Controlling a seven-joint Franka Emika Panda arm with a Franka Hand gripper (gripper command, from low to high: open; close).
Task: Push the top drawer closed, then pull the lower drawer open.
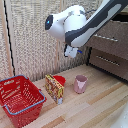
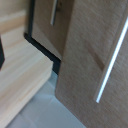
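Note:
On the exterior view's right stands a dark brown cabinet. Its top drawer [image 1: 111, 41] has a slim silver handle [image 1: 105, 38]. The lower drawer [image 1: 112, 64] sits under it with a like handle [image 1: 108, 60]. My gripper [image 1: 72, 51] hangs in the air off the drawers toward the exterior view's left, apart from both fronts; it is too blurred to read. In the wrist view the top drawer [image 2: 92, 60] fills the near side and stands out farther than the lower drawer [image 2: 47, 27]. Its handle [image 2: 111, 62] shows as a bright bar. No fingers show clearly there.
On the wooden table [image 1: 100, 107] are a red basket [image 1: 20, 97], a colourful box [image 1: 54, 88] with a red object [image 1: 60, 79] behind it, and a pink cup [image 1: 80, 84]. A slatted blind [image 1: 30, 40] closes the back.

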